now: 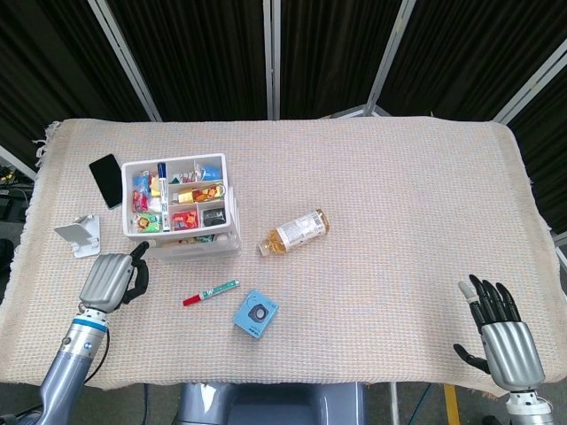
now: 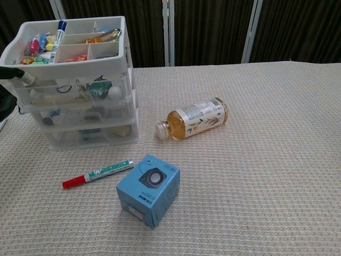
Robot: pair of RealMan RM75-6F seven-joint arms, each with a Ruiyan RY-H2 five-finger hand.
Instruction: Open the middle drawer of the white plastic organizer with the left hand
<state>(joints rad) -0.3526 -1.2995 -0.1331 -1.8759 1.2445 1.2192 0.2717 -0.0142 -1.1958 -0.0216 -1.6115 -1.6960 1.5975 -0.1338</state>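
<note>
The white plastic organizer (image 1: 183,211) stands at the table's left, a compartment tray on top and clear drawers stacked below it (image 2: 80,101). All the drawers sit flush in the chest view, including the middle drawer (image 2: 85,113). My left hand (image 1: 111,279) lies just front-left of the organizer, its fingers curled in. One light fingertip (image 2: 24,79) points at the organizer's left front corner, just below the tray. At the chest view's left edge a dark part of that hand (image 2: 5,98) and its light fingertip show. My right hand (image 1: 499,329) holds nothing at the front right edge, fingers spread.
A bottle (image 1: 294,232) lies on its side right of the organizer. A red-capped marker (image 1: 211,291) and a small blue box (image 1: 256,312) lie in front of it. A black phone (image 1: 105,180) and a white stand (image 1: 80,236) sit to its left.
</note>
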